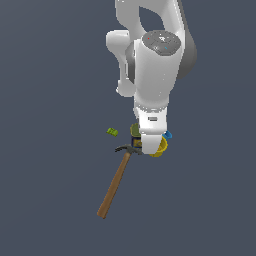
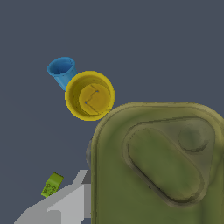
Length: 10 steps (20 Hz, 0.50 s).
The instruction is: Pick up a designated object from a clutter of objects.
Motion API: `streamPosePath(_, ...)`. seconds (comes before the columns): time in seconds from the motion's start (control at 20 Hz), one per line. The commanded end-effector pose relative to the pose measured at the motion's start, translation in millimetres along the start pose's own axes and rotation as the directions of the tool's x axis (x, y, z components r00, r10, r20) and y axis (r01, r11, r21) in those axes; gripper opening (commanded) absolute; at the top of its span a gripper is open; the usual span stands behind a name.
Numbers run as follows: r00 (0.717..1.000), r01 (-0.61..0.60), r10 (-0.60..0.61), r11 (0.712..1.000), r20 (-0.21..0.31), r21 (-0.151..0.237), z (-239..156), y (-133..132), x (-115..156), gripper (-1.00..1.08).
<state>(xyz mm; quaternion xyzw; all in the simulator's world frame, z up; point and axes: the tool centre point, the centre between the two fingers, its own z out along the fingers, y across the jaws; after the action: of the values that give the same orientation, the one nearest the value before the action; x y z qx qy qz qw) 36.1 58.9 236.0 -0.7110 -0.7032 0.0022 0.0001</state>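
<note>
Sitting directly beneath the tool (image 1: 148,148), the olive can (image 2: 162,166).

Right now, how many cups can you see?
2. The yellow cup sits beside the olive can; the blue cup lies tipped, touching the yellow one's far side. In the exterior view the arm covers most of both.

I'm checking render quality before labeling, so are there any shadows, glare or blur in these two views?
Exterior view: flat, even lighting, no cast shadow under the hammer, no glare; the small green block looks coarse. Wrist view: the olive can fills much of the frame, softly shaded; the yellow cup stays sharp.
</note>
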Motion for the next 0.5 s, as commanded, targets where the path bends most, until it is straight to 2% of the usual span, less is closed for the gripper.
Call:
streamPosePath(0.0, 1.0, -0.001, 0.001, 1.0, 0.0, -0.004, -26, -2, 23, -1.0)
streamPosePath(0.45, 1.0, -0.001, 0.001, 1.0, -0.001, -0.003, -107, -7, 102, -1.0)
